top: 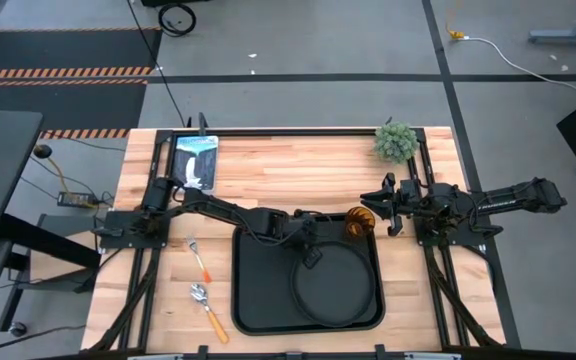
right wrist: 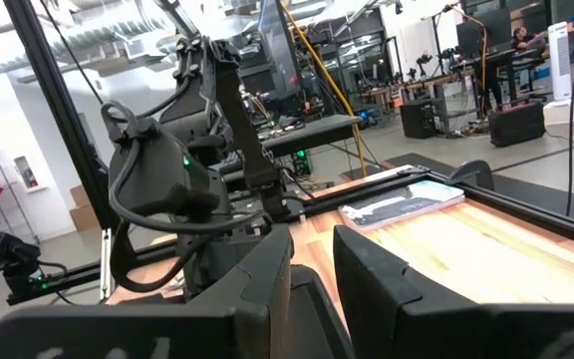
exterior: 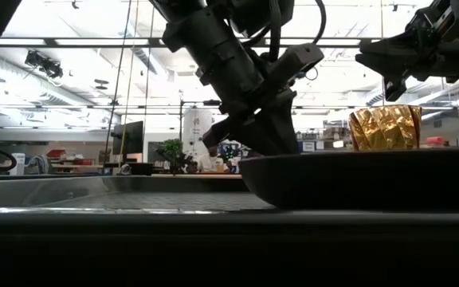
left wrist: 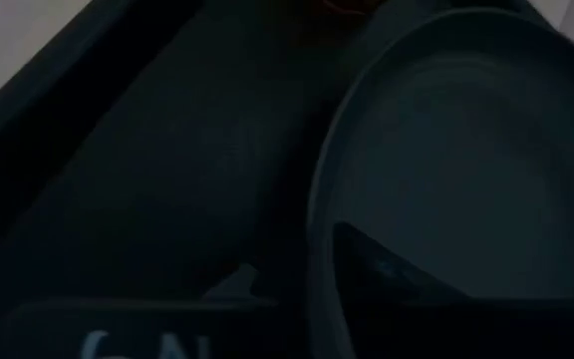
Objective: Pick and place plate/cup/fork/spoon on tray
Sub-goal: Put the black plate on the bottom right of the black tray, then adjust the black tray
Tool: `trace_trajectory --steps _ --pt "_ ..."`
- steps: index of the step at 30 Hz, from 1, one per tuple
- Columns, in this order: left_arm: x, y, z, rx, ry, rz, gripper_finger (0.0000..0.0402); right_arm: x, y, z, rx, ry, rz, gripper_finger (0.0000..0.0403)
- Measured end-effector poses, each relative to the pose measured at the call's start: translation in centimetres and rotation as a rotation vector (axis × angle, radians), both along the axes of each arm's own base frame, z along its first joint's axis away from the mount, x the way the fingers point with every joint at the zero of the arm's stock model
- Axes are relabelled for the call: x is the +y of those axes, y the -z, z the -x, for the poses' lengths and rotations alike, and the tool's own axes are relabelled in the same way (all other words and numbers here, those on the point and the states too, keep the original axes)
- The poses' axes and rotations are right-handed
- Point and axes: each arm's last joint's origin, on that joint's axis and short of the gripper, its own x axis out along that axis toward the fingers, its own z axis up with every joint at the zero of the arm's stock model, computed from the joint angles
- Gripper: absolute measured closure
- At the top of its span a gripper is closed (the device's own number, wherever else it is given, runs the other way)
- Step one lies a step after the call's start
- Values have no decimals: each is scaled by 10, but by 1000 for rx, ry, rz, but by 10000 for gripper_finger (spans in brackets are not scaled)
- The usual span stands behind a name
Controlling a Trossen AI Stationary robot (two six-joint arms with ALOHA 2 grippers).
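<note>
The black rectangular tray [top: 253, 300] lies at the table's near middle. The round dark plate [top: 338, 288] lies flat in the tray's right half. My left gripper [top: 312, 256] is low over the plate's far left rim [left wrist: 319, 229] and open. One finger [left wrist: 387, 271] stands inside the rim and the other [left wrist: 237, 284] outside, with a gap to the rim. The amber cup [top: 360, 222] stands upright at the tray's far right corner. My right gripper [top: 371, 203] hangs open and empty above and just beyond the cup. The fork [top: 200, 258] and the spoon [top: 208, 308] lie on the wood left of the tray.
A small green plant [top: 395, 141] stands at the table's far right. A flat printed packet [top: 194, 160] lies at the far left. Bare wood lies between the tray and the far edge. The tray's left half [top: 263, 280] holds nothing.
</note>
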Motion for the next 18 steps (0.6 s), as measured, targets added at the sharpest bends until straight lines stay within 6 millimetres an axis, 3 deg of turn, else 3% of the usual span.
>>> trace_trajectory --steps 9,18 --pt "5 -8 10 76 116 -26 286 0 0 0 0 0 0 315" --pt "16 -6 51 499 279 -351 296 0 0 0 0 0 0 315"
